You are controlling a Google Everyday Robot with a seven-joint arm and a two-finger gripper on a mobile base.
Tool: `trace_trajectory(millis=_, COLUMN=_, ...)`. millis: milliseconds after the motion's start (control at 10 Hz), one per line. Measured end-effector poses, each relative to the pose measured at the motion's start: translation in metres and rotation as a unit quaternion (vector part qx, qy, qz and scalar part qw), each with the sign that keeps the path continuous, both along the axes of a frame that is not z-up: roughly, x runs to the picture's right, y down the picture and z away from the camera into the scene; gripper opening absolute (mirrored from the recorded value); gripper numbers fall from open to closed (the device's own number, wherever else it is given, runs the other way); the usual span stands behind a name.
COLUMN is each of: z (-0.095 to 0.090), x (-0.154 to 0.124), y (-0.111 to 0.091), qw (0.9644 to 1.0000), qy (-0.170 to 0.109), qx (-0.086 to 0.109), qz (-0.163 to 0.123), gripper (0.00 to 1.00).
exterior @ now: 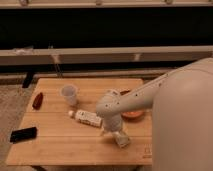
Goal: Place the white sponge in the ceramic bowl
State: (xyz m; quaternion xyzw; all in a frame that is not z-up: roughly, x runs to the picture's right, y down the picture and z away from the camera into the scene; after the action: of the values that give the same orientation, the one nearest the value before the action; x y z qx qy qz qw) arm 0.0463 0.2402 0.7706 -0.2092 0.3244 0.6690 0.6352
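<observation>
Just beside the bottle [88, 118], the end effector [113, 131] hangs at the white sponge [121, 140], hold unclear.

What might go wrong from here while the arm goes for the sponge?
The sponge lies near the table's front edge, by the gripper; a push may slide it off. The bottle lies close beside the gripper, so the wrist might knock it. The arm crosses the bowl, hiding part of it, and might bump it.
</observation>
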Motion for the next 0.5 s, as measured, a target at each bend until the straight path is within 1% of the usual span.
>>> trace_trajectory(millis=200, z=0.007, x=0.006, y=0.002, qw=1.0, qy=0.007, qx=-0.007, qz=-0.001, gripper=0.8)
trace_trajectory(millis=400, z=0.02, x=0.022, y=0.002, qw=0.9995, qy=0.02, qx=-0.021, qz=0.01, gripper=0.8)
trace_trajectory(millis=500, z=0.022, x=0.026, y=0.002, qw=0.9993, qy=0.023, qx=-0.025, qz=0.015, gripper=0.8)
